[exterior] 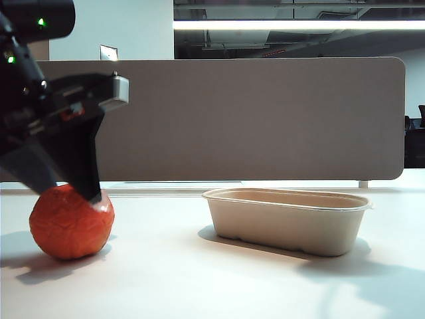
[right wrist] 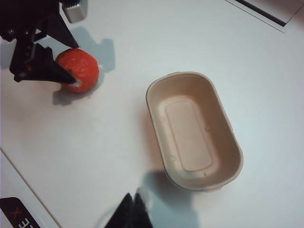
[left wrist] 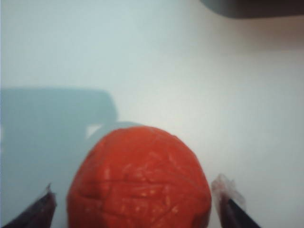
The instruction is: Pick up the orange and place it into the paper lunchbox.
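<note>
- The orange [exterior: 70, 222] rests on the worktop [exterior: 199, 279], at the left of the exterior view.
- The paper lunchbox [exterior: 287, 220] stands to its right, well apart, with nothing inside.
- A partition panel [exterior: 252, 116] stands behind both.
- Left gripper [left wrist: 137, 199]: one of its fingers [left wrist: 228, 194] on each side of the orange.
- Right gripper [right wrist: 134, 209]: above the worktop, near the lunchbox.

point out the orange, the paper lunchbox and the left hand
wrinkled reddish-orange ball [exterior: 66, 229]: exterior view, front skin.
beige moulded paper-pulp lunchbox [right wrist: 156, 89]: right wrist view, rim.
left hand [left wrist: 135, 202]: left wrist view, midway between open fingertips, astride the orange.
</note>
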You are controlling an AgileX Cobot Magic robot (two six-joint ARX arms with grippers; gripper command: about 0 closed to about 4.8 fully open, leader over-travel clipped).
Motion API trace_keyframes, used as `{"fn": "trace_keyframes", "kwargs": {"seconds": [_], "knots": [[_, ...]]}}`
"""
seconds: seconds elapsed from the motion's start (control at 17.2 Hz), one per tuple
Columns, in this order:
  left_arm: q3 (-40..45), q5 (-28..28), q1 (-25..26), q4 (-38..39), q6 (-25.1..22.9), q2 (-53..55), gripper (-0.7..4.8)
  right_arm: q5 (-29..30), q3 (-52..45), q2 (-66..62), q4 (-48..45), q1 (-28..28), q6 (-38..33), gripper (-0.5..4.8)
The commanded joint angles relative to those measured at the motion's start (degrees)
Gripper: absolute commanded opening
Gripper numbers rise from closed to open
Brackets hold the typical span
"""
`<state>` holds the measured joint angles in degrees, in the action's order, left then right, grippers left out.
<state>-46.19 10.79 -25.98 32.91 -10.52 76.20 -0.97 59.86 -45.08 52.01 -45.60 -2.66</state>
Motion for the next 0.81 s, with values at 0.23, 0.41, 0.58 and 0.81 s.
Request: {"fn": "trace_keyframes", "kwargs": {"seconds": [0.23,0.41,0.58,0.81], "knots": [[1.79,1.11,-0.09,-6.93,1.55,4.22,2.81,-0.17,0.31,0.13,0.13,-0.04,0.04,-0.06],[-1.6,7.3,-0.15,-6.67,1.75,4.15,2.81,-0.42,0.31,0.11,6.08,-0.04,-0.35,-0.06],[-5.03,8.76,-0.35,-7.13,3.69,4.15,2.81,-0.42,0.31,0.13,7.26,-0.04,-0.35,-0.06],[-12.74,9.77,-7.26,-20.9,8.22,4.5,2.81,-0.42,0.31,0.09,8.24,-0.04,-0.35,-0.06]]}}
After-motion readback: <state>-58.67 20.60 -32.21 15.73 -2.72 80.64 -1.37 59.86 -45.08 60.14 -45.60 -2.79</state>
